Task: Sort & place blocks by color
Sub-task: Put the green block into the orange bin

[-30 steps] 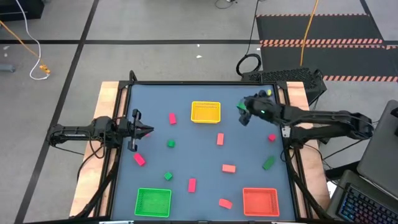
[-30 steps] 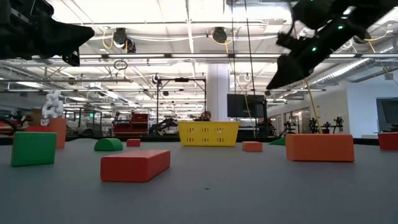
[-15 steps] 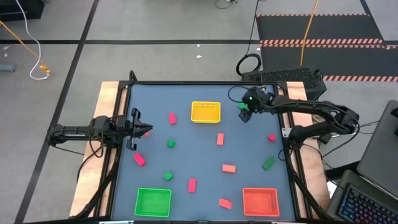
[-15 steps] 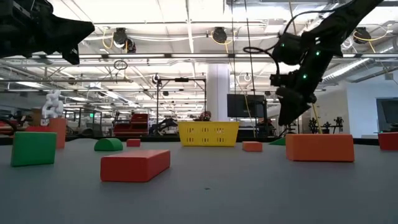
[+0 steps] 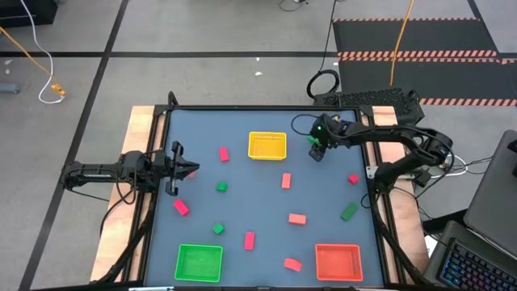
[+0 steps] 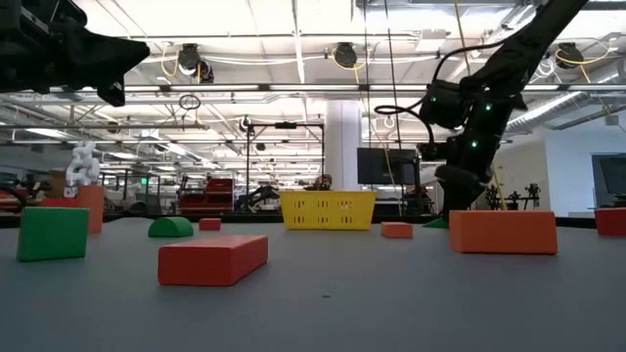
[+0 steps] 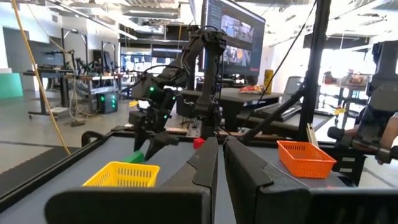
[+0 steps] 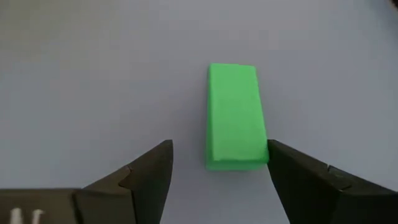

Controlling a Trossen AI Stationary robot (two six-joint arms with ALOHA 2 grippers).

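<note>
Seen from above, a blue-grey table (image 5: pixel 266 162) holds three mesh baskets: a yellow basket (image 5: pixel 267 145) near the far edge, a green basket (image 5: pixel 199 262) and a red basket (image 5: pixel 337 261) at the near edge. Small blocks in green, pink-red and salmon lie scattered between them. The right gripper (image 5: pixel 317 149) sits just beside the yellow basket, over a green block (image 5: pixel 313 141). The left gripper (image 5: pixel 187 170) waits at the left edge.

At table height, a red bar (image 6: pixel 212 258) lies nearest, with a green cube (image 6: pixel 53 232) to its left.

The left wrist view shows its own fingers pressed together, empty.

The right wrist view alone shows the green block (image 8: pixel 235 116) clearly: a short bar lying flat, the spread fingers (image 8: pixel 149 175) flanking its end, one touching or nearly so.
</note>
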